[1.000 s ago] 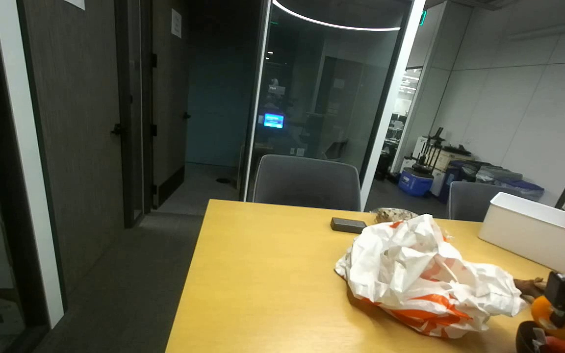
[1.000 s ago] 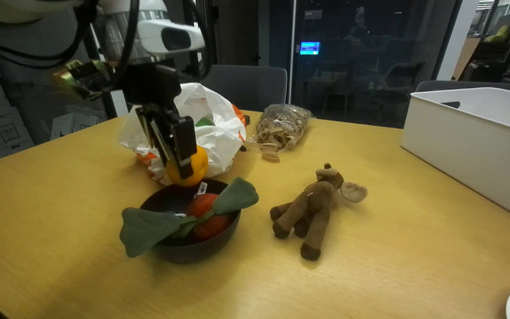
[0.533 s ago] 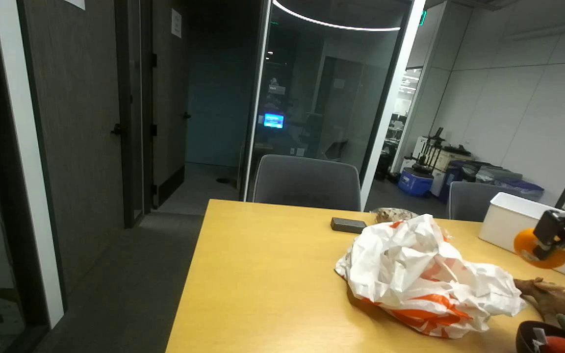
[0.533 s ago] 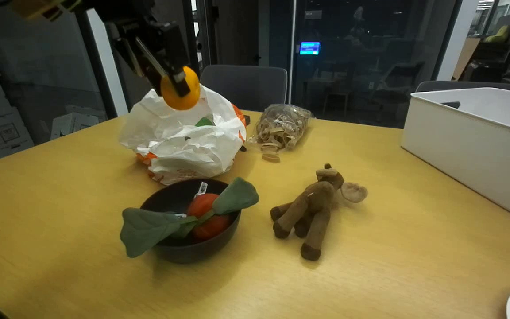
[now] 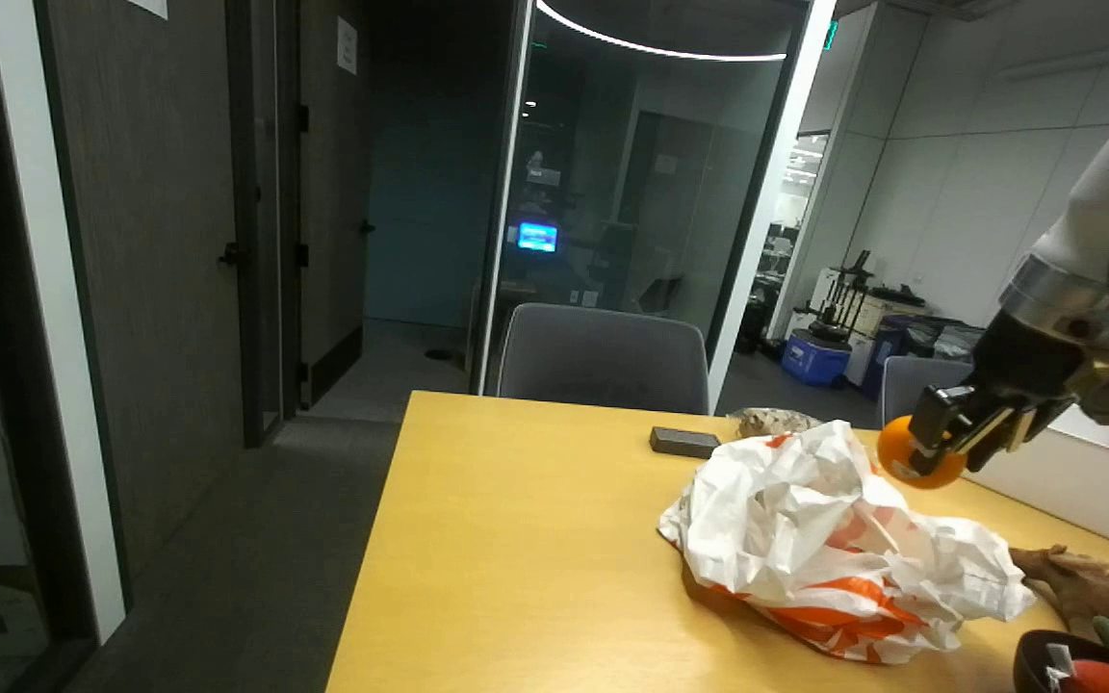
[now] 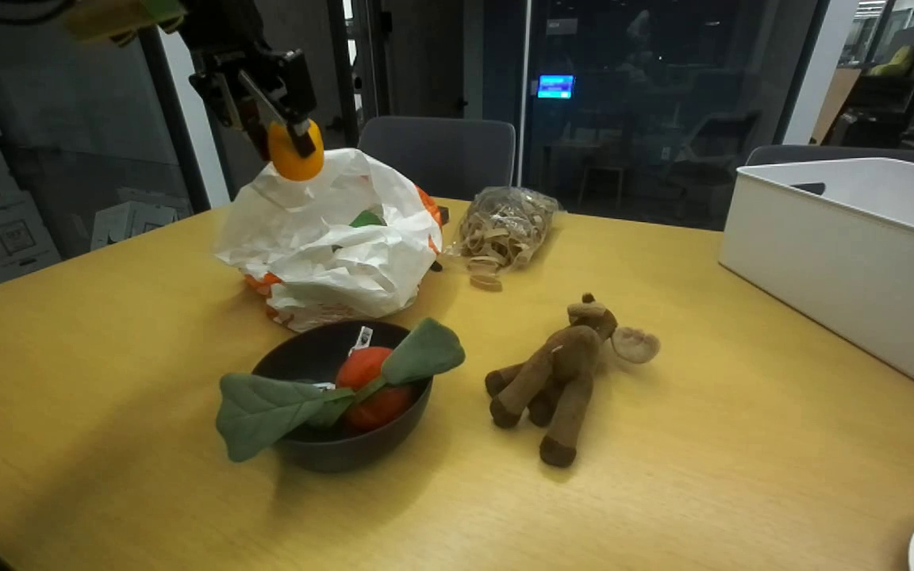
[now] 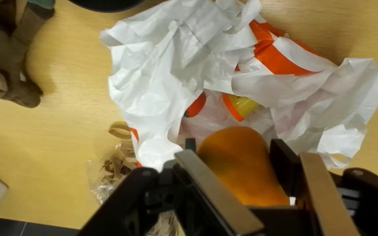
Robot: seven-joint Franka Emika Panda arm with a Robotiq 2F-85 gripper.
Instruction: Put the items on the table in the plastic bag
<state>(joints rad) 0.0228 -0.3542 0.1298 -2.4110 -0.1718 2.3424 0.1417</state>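
- Plastic bag [image 7: 162, 72], white with orange-red print, lies crumpled on the table [image 7: 74, 137], lower than the fingers [image 7: 284, 164]; in the wrist view it spreads ahead of their tips.
- Held between the fingers, up off the table, is a round orange item [image 7: 238, 167]; whether it touches the bag cannot be told.
- Just ahead of the fingertips, the bag's mouth shows a red item [image 7: 196, 105] and a yellow-and-orange item [image 7: 241, 106].
- Well ahead of the fingers, past the bag, stands a dark bowl [image 6: 346, 456]; a red round item [image 6: 370, 369] sits in it, and green leaves [image 6: 266, 412] reach over its rim.
- Ahead and to the left of the fingers in the wrist view lies a brown plush animal [image 6: 568, 365], near the bowl.
- Left of the fingers in that view, partly hidden by them, is a clear bag of tan bands [image 6: 508, 222].
- Farther left of the fingers stands a white box [image 6: 846, 262].
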